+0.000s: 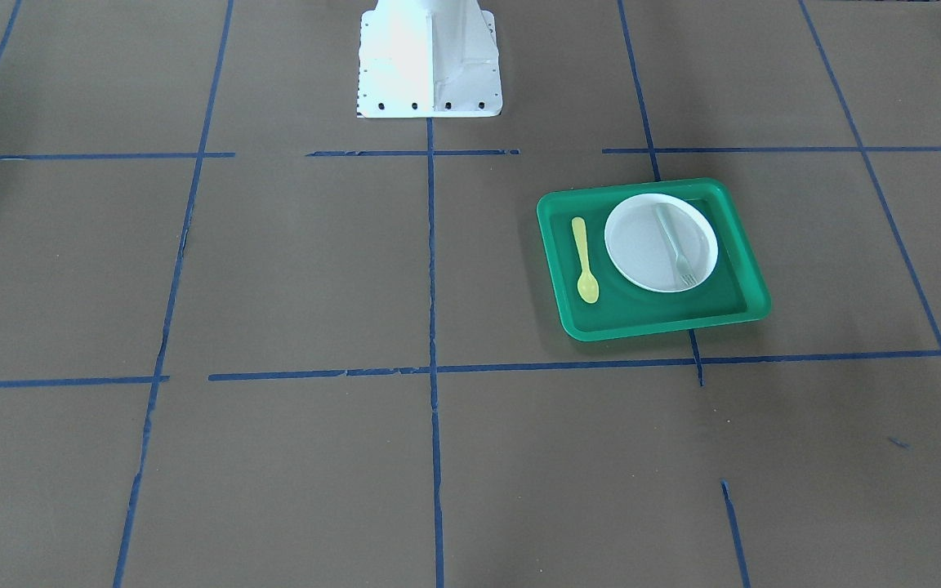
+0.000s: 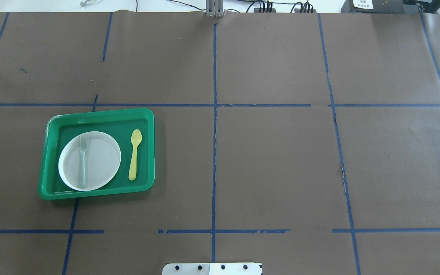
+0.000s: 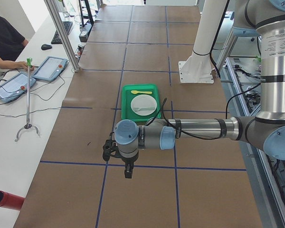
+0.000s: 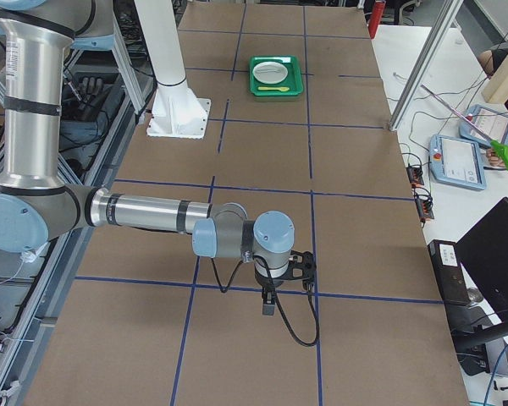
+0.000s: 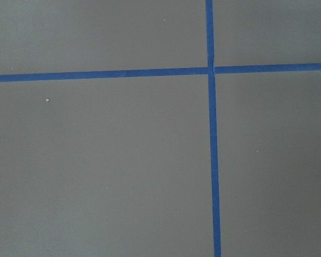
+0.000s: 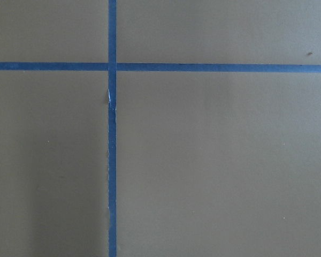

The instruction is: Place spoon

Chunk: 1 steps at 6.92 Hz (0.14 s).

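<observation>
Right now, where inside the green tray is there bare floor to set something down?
Widest bare strip: tray floor between plate and the rim farthest from the robot. A narrow gap separates plate and spoon. The plate, carrying the fork, crowds the near rim.

This is a robotics laboratory: a big table [image 2: 281,160] covered with brown paper and marked with a grid of blue tape [image 2: 214,152], aluminium frame posts [image 3: 61,33], and teach pendants [image 3: 50,69] (with cables) on a side desk [image 3: 4,123] beside an operator [image 3: 4,40].

Kinda tight: the spoon [image 2: 135,154] lies between the plate [image 2: 103,162] and the tray [image 2: 151,152] rim, with a small gap either side.
</observation>
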### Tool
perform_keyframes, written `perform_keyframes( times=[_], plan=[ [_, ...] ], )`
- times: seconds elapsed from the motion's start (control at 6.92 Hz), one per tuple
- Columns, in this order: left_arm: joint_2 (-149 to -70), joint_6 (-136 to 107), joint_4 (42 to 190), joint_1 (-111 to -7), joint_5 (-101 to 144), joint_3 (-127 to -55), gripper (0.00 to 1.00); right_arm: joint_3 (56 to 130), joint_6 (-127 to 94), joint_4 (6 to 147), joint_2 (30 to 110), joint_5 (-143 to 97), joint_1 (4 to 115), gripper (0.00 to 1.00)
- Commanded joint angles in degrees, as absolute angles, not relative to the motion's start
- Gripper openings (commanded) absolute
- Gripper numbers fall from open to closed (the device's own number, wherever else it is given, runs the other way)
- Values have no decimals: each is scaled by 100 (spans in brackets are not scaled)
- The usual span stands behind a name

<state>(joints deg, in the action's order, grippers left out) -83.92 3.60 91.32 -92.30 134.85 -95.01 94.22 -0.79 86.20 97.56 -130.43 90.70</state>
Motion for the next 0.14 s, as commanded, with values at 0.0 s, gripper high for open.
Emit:
perform_keyframes(
  times=[0.0],
  plan=[
    [-8402, 360, 9123, -9255, 13491, -9510, 100, 9422, -79, 8622, 9756, -13043, 9070, 100]
  ],
)
